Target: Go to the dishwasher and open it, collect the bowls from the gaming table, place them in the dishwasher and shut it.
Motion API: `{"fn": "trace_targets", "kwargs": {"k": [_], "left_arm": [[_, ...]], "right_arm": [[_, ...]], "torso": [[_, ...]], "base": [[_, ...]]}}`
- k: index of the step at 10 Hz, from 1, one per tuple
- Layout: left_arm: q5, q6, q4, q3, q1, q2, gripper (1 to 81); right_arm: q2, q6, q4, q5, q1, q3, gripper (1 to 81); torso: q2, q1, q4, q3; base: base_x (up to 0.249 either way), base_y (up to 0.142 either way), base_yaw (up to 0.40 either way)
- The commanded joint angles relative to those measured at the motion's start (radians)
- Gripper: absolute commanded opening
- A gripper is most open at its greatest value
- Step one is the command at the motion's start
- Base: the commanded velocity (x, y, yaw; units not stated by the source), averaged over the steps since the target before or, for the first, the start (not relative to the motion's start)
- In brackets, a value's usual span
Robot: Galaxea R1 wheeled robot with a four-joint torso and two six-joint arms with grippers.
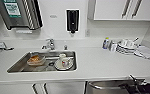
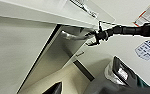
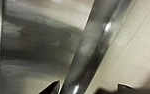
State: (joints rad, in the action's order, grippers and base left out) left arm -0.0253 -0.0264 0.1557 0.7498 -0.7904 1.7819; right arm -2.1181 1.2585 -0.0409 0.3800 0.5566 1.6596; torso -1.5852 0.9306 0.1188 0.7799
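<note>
Dishwasher [image 1: 108, 87] sits under the countertop [image 1: 98, 62], right of the sink [image 1: 44, 62]. Right gripper [image 1: 138, 86] is at its bar handle [image 3: 96, 47]; jaws' state I cannot tell. Opening step: probably needs a firm grasp, then an outward-downward pull.

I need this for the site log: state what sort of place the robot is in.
Likely an office kitchenette: a steel sink holding dirty dishes, a white countertop with stacked crockery, and a wall dispenser.
</note>
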Motion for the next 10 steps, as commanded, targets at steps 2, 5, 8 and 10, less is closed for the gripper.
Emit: {"fn": "trace_targets", "kwargs": {"k": [2,5,8,10], "left_arm": [[-0.010,0.003,0.010,-0.018,0.082,-0.015,81.1],[-0.011,0.006,0.010,-0.015,0.082,0.002,81.1],[-0.008,0.006,0.010,-0.015,0.082,0.002,81.1],[-0.008,0.006,0.010,-0.015,0.082,0.004,81.1]], "right_arm": [[0.062,-0.007,0.001,0.059,-0.040,0.012,81.1],[0.088,-0.007,0.019,0.155,-0.029,0.012,81.1],[0.084,-0.004,0.059,0.241,-0.030,0.018,81.1],[0.076,-0.001,0.093,0.266,-0.017,0.020,81.1]], "torso": [[0.000,0.000,0.000,0.000],[0.000,0.000,0.000,0.000],[0.000,0.000,0.000,0.000],[0.000,0.000,0.000,0.000]], "base": [[0.000,0.000,0.000],[0.000,0.000,0.000],[0.000,0.000,0.000],[0.000,0.000,0.000]]}}
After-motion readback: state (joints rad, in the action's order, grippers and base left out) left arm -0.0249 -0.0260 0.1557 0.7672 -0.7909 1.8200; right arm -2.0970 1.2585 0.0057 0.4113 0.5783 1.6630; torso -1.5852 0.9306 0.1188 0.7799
